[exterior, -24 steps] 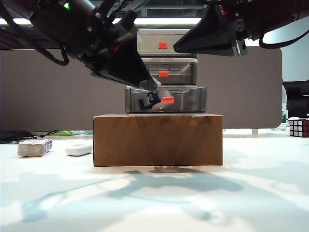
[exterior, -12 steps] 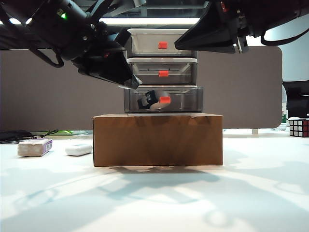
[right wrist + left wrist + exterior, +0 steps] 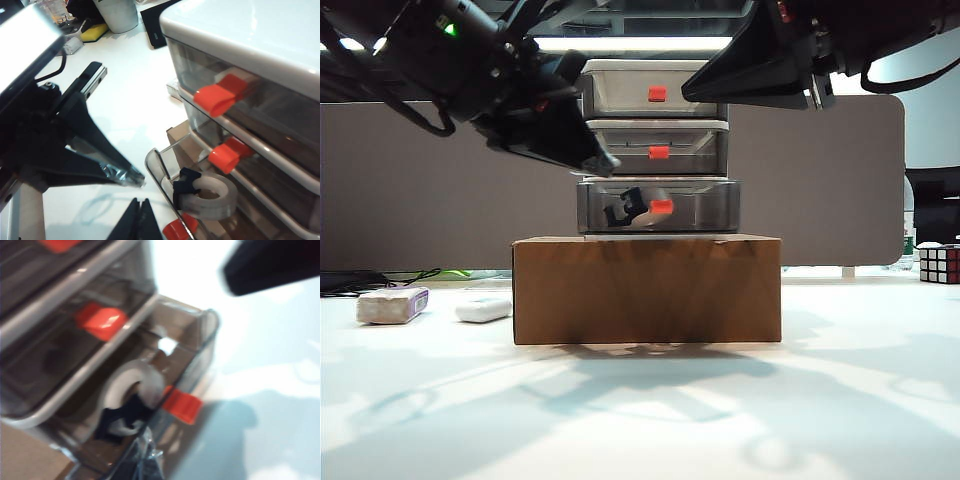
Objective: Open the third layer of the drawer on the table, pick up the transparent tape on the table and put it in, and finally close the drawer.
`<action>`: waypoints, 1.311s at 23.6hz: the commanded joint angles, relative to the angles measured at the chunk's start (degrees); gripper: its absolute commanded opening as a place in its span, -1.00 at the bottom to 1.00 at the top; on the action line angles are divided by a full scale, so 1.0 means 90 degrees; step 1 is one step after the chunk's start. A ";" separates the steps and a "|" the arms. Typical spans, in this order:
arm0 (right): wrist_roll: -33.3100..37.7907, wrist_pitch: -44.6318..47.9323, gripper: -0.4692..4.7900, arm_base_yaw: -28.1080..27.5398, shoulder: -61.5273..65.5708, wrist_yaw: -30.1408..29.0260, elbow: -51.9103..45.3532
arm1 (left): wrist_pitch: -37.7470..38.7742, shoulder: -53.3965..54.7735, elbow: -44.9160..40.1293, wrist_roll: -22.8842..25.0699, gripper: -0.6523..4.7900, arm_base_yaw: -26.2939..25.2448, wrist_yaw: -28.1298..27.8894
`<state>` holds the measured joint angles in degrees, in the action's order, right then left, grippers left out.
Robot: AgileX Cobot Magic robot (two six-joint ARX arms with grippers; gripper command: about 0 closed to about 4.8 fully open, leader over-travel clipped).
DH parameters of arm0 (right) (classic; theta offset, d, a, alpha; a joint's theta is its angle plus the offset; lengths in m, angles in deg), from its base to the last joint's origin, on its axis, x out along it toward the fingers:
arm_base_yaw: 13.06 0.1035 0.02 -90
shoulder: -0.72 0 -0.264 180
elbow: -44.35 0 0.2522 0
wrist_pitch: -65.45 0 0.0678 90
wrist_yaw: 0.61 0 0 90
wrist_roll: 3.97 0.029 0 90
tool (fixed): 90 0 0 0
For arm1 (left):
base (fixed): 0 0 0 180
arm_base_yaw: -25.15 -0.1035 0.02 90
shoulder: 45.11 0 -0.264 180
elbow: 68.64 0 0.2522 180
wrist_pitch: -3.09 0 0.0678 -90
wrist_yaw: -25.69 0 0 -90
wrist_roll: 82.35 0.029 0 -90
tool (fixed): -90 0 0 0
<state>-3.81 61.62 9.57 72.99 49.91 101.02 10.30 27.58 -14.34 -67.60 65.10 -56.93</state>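
**A:** Any labels or writing legible?

**B:** None readable. The white block [image 3: 391, 305] at the left of the table [image 3: 640, 410] carries a purple label, but its text is too small. Just beside it lies a white oblong bar [image 3: 483, 309]. A colour-tiled puzzle cube [image 3: 939, 264] sits at the far right edge.

**A:** What stands around the cabinet?

**B:** The drawer [image 3: 656, 146], a white-framed three-tier unit, rests on a brown cardboard box [image 3: 647, 289]. Each tier has a red-orange tab. The third layer [image 3: 705, 207], the lowest one, is pulled out. Both arms hang above and in front of the unit, partly covering its upper tiers in the exterior view.

**A:** Location and orientation of the task item?

**B:** The transparent tape [image 3: 210, 197] lies inside the third layer, behind its smoky front wall. The roll lies flat with its hole facing up. The black cutter end points toward the left side of the drawer as seen from the front, so the long axis runs roughly along the drawer's front wall.

**A:** Gripper states?

**B:** The left gripper [image 3: 603, 162] is clenched, fingers together, holding nothing; it hovers just off the upper left of the open drawer, apart from the tape. The right gripper [image 3: 138, 220] is above and to the right of the cabinet top; its fingertips meet in a point, grasping nothing.
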 commanded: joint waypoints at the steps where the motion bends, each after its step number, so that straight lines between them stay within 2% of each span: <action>1: -0.0027 0.0056 -0.84 0.0002 -0.0034 -0.0010 0.0017 | -0.0034 0.0170 0.0010 -0.0005 -0.78 -0.0010 0.0066; 5: -0.0029 0.0058 -0.84 0.0002 -0.0034 -0.0010 0.0017 | -0.0097 0.0457 0.0010 -0.0007 -0.78 -0.0010 0.0024; 9: -0.0051 0.0061 -0.84 0.0002 -0.0034 -0.0005 0.0017 | -0.0675 0.0821 0.0010 -0.0017 -0.78 -0.0010 -0.0381; 16: -0.0143 0.0061 -0.84 0.0002 -0.0032 0.0129 0.0017 | -0.1746 0.1168 0.0010 -0.0019 -0.78 -0.0007 -0.0731; 26: -0.0221 0.0015 -0.84 0.0002 -0.0032 0.0231 0.0017 | -0.2616 0.1532 0.0010 -0.0017 -0.78 0.0000 -0.1231; 31: -0.0240 0.0012 -0.84 0.0002 -0.0032 0.0231 0.0017 | -0.2752 0.1532 0.0010 -0.0078 -0.78 -0.0002 -0.1241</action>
<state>-5.71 61.27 9.57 72.90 51.87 101.02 -12.98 41.52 -14.43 -67.80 65.16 -67.60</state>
